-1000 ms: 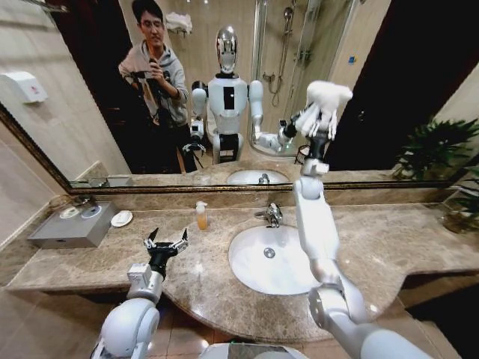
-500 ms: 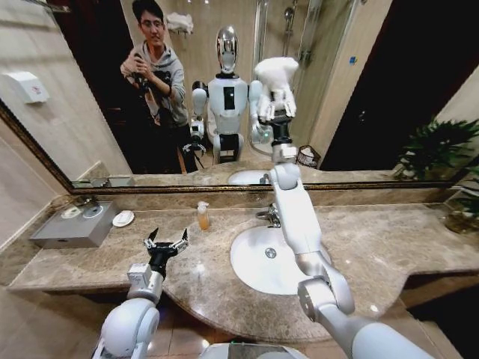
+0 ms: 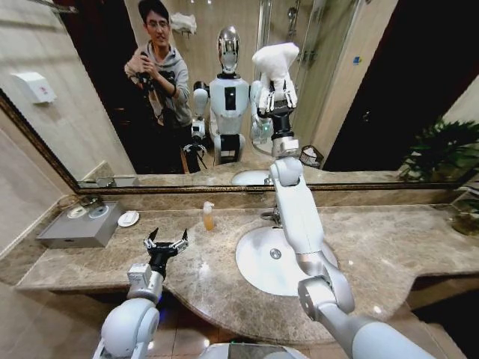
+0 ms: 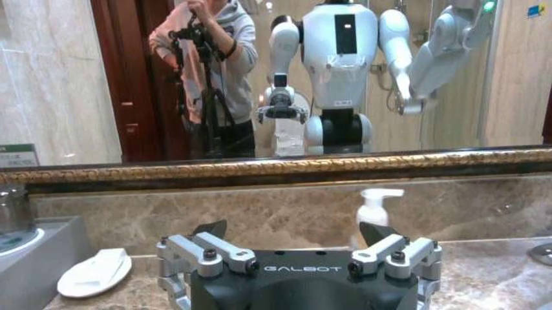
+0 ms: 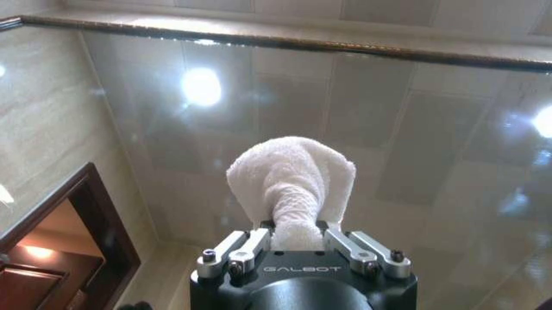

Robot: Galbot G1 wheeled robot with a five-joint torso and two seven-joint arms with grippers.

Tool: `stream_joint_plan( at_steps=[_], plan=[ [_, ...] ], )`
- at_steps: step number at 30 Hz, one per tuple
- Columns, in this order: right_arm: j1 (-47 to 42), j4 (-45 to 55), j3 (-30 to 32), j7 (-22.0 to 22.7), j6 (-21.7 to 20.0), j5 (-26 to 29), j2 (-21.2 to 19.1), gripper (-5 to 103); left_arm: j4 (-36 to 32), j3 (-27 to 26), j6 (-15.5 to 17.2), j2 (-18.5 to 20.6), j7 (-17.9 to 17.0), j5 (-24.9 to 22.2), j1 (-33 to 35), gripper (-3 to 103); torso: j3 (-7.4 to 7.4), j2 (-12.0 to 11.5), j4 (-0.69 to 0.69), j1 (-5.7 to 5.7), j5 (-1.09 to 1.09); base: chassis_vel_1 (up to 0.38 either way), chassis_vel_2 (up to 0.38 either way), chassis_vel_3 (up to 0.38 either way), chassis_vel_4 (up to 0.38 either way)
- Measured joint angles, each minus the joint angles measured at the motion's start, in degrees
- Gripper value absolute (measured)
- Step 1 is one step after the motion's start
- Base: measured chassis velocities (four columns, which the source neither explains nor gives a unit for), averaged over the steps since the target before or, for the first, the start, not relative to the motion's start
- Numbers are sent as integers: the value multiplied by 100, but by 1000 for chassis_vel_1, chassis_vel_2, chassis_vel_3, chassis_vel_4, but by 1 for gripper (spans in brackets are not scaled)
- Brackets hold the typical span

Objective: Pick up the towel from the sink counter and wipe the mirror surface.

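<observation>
Towel (image 3: 275,61) stands upright in right hand (image 3: 278,101), bunched end toward mirror (image 3: 359,90).

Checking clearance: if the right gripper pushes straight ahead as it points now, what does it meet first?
The wide bronze-framed mirror. The right gripper points at the glass, so its white fluffy towel would meet it first; remaining gap unclear.

Hidden and cropped parts

Lower end of towel (image 5: 291,187) buried between right gripper (image 5: 298,240) fingers; contact with mirror (image 3: 359,97) unclear. Mirror and sink counter (image 3: 419,239) cut by head view's edges; soap bottle (image 4: 376,208) partly behind left gripper (image 4: 293,240).
</observation>
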Motion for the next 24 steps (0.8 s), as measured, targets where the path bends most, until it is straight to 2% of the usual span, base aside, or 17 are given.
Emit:
stream_joint_plan(
  at_steps=[9, 11, 13, 16, 20, 24],
  plan=[
    [77, -40, -163, -75, -22, 137, 0, 19, 0, 0, 0, 1, 0, 0, -1, 100, -1, 0, 1, -1, -3, 177, 189, -198, -185],
    [137, -43, -217, -82, -103, 243, 3, 19, 0, -3, 0, 2, -1, 0, 0, 100, 0, -1, 6, 0, -4, 183, 206, -148, -152],
    [189, -13, -223, 43, -234, 297, 3, 19, 0, -3, 0, 3, -1, 0, 0, 100, -1, 0, 5, 0, -5, 158, 112, -36, -138],
    [378, 76, -9, 625, -550, 337, 4, 19, 0, -3, 0, 1, -1, 0, 0, 100, -1, 0, 5, -1, -4, 51, 42, -46, -29],
    [503, 49, 372, 880, -632, 314, -3, 19, 0, 0, 0, 0, 0, 0, 0, 100, 0, 0, -6, 0, 3, -29, -40, 14, 25],
    [502, -3, 314, 837, -672, 394, -4, 19, 0, 1, 0, 0, 1, 0, -1, 100, 0, 0, -6, 0, 2, -66, -69, 22, 23]
  ],
)
